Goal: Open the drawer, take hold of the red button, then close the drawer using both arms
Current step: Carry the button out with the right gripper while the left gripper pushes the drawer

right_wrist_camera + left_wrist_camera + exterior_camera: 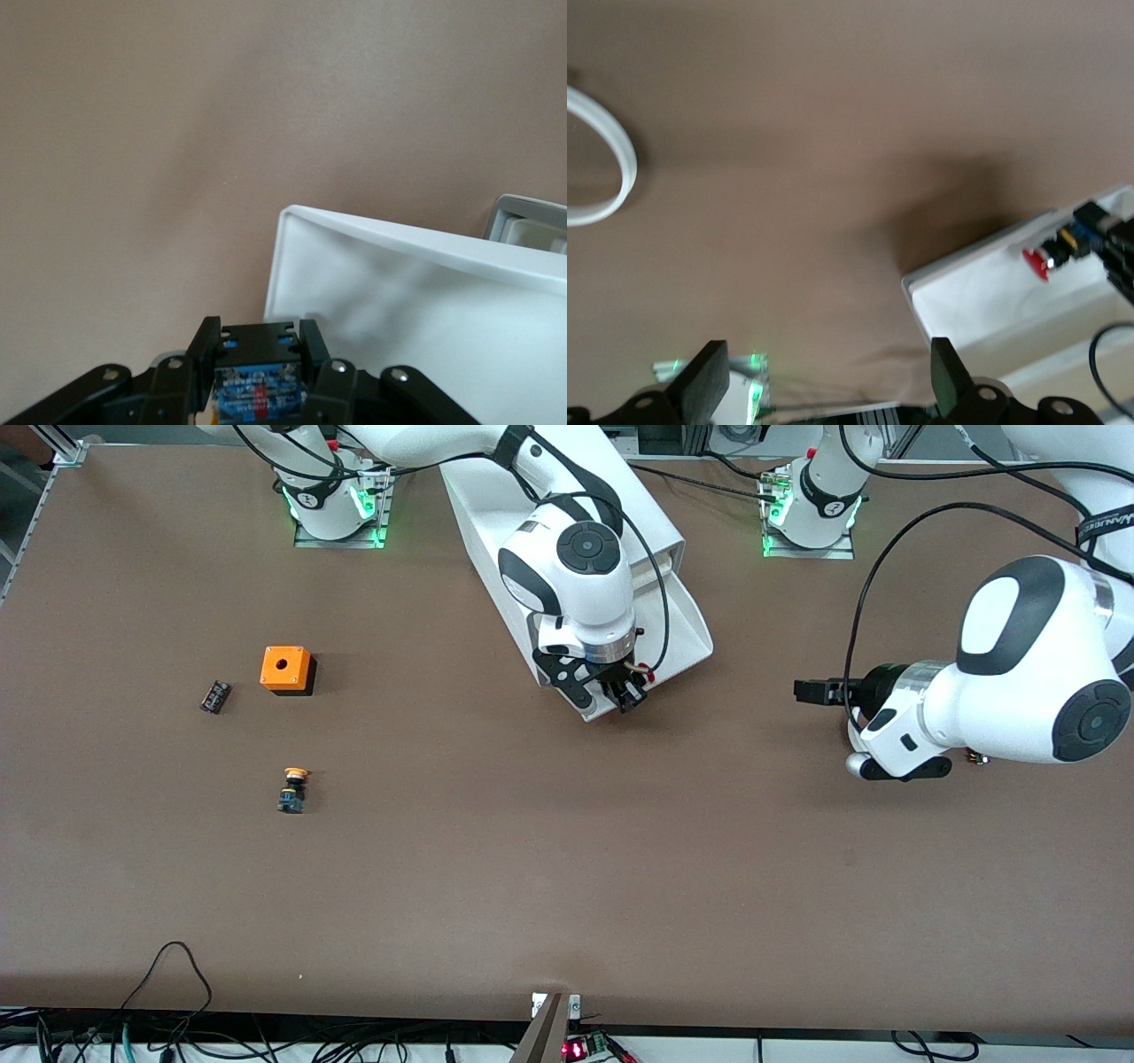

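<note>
The white cabinet (567, 531) stands between the arms' bases with its drawer (695, 642) pulled out toward the front camera. My right gripper (627, 691) is over the open drawer's front end, shut on the button (649, 677). In the right wrist view my right gripper (260, 341) clamps the button's blue-black body (261, 376) beside the drawer's rim (292, 217). The left wrist view shows the red cap (1035, 263) over the drawer (983, 305). My left gripper (806, 691) moves open and empty above the table beside the drawer, toward the left arm's end; it also shows in its own view (828, 381).
An orange box with a hole (286, 669), a small black part (215, 696) and a yellow-capped button (293, 788) lie toward the right arm's end of the table. Cables hang along the table's front edge (567, 1005).
</note>
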Robot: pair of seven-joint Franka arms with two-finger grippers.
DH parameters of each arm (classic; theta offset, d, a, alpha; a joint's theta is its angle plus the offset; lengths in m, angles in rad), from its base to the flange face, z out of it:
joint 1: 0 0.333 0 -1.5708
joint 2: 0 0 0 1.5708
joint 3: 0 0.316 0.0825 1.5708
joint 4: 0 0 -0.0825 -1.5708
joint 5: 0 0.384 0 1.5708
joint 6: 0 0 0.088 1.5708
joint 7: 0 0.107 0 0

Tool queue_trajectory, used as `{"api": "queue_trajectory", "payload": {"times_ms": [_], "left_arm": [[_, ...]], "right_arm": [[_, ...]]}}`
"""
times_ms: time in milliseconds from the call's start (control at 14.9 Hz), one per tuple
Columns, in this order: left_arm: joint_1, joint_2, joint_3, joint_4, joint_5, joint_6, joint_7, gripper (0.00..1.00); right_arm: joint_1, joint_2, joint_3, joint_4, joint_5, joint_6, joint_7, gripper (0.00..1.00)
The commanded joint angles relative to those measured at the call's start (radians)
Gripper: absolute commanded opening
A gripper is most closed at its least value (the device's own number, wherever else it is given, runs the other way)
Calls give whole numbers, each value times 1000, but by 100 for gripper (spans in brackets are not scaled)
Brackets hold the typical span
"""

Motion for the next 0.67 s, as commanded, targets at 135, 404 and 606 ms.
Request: {"api": "queue_trajectory", "payload": {"times_ms": [135, 404, 606], "left_arm": [[-69, 46, -3, 7, 54, 121, -144, 100], [-114, 49, -6, -50, 57, 231, -292, 100], [-149, 13, -6, -166, 60, 357, -416, 100]], "right_arm": [[-17, -84, -29, -13, -13, -34, -77, 0], [-109, -129, -29, -14, 13, -163, -324, 0], [-190, -144, -31, -17, 80, -232, -562, 0]]}}
